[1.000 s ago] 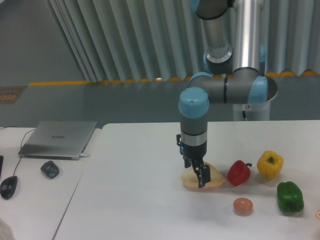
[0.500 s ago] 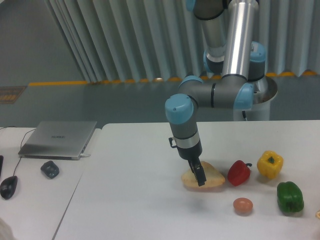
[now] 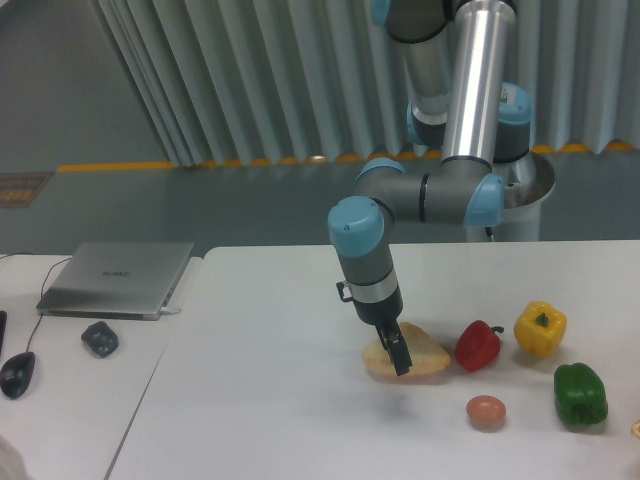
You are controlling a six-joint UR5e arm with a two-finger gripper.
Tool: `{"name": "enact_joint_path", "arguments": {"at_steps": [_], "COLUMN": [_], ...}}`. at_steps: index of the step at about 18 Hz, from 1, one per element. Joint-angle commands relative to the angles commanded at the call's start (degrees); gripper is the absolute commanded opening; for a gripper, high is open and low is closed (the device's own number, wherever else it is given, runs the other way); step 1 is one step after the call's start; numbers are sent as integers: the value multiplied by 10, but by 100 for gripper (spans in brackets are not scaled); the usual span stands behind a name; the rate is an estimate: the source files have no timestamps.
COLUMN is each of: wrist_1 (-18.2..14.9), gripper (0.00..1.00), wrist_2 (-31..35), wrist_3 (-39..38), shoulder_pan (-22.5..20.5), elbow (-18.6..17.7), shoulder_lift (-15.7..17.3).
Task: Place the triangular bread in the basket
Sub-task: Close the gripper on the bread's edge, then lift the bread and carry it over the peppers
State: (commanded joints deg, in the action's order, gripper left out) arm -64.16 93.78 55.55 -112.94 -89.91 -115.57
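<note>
The triangular bread (image 3: 425, 355) lies flat on the white table (image 3: 270, 400), a pale golden-tan wedge just left of the red pepper. My gripper (image 3: 398, 356) points down and hangs well above the table, in the picture over the bread's left half. Its dark fingers (image 3: 400, 358) overlap the front of the bread as one narrow shape, so the gap between them is not visible. Whether they are pressing on the bread I cannot tell. The basket is out of view.
Right of the bread stand a red pepper (image 3: 478, 345), a yellow pepper (image 3: 540, 328) and a green pepper (image 3: 580, 394). A small brown egg (image 3: 486, 411) lies in front. On the left table are a laptop (image 3: 118, 277), a dark small object (image 3: 100, 338) and a mouse (image 3: 17, 373).
The arm has swung left and the wrist has turned, while the fingertips stayed over the bread in the picture. The fingers now look narrower. The bread has not moved.
</note>
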Motion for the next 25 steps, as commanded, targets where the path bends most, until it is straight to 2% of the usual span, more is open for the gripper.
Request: {"name": "enact_joint_path", "arguments": {"at_steps": [4,14,19,20,23,25], "wrist_1": [3,-2,-5,-16,-36,-51], "gripper": [100,99,61,46,39,28], "wrist_2": [2,3,3,3,0,0], "wrist_3": [-10,-6,-5,-4,-3,-3], "shoulder_pan": [5,5,1,0,-11,-18], "elbow": [0,0,0,0,0,1], "shoulder_lift": [-12,-15,-13,-11,0,7]}}
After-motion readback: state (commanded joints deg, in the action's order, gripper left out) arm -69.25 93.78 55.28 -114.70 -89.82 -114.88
